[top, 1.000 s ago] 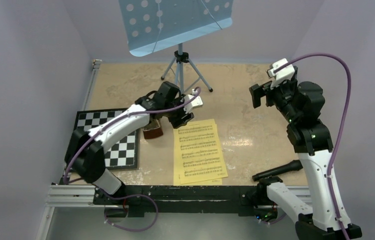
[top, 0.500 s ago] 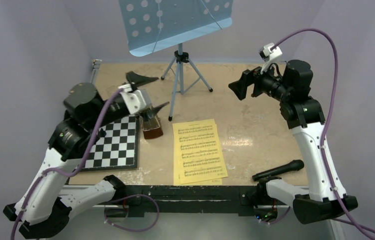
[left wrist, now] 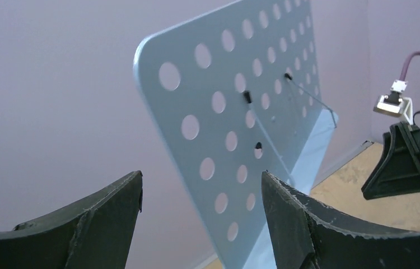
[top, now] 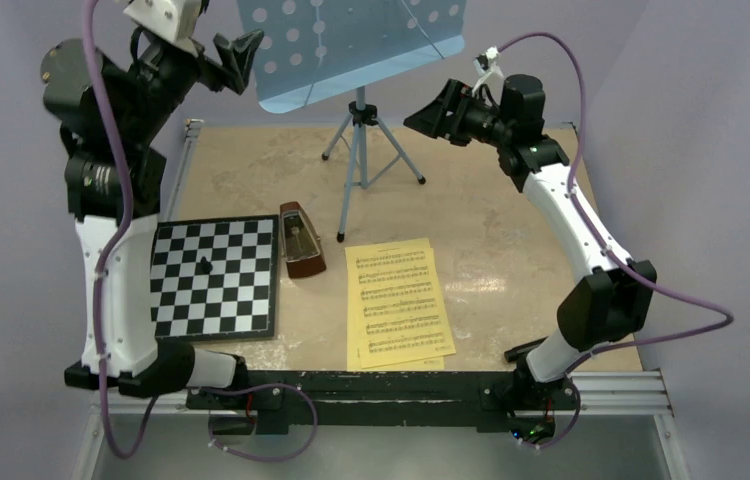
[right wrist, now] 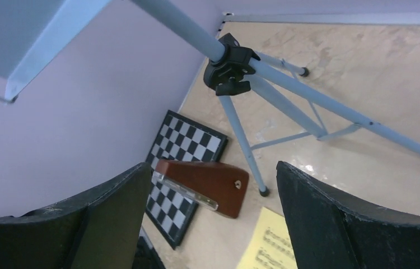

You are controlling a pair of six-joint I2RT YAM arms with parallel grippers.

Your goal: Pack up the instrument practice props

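The light-blue hole-punched music stand [top: 351, 45] stands on thin tripod legs [top: 363, 150] at the back of the table. My left gripper [top: 239, 55] is raised high beside the left edge of the stand's plate [left wrist: 241, 112], open and empty [left wrist: 202, 185], not touching it. My right gripper [top: 426, 110] hangs open and empty under the plate's right side, pointing at the stand's pole [right wrist: 227, 70]. The brown metronome [top: 301, 240] stands on the table by the chessboard, seen past my right gripper [right wrist: 213, 168]. The yellow music sheets [top: 399, 300] lie flat near the front.
The black-and-white chessboard [top: 213, 278] with a small black piece [top: 206, 265] lies at the left. Purple walls close in the back and both sides. Both arms' purple cables loop above the table. The black base rail [top: 371, 385] runs along the near edge.
My left arm has left the metronome and swung up and left to the stand's left edge, jaws widening. My right gripper has moved left toward the stand.
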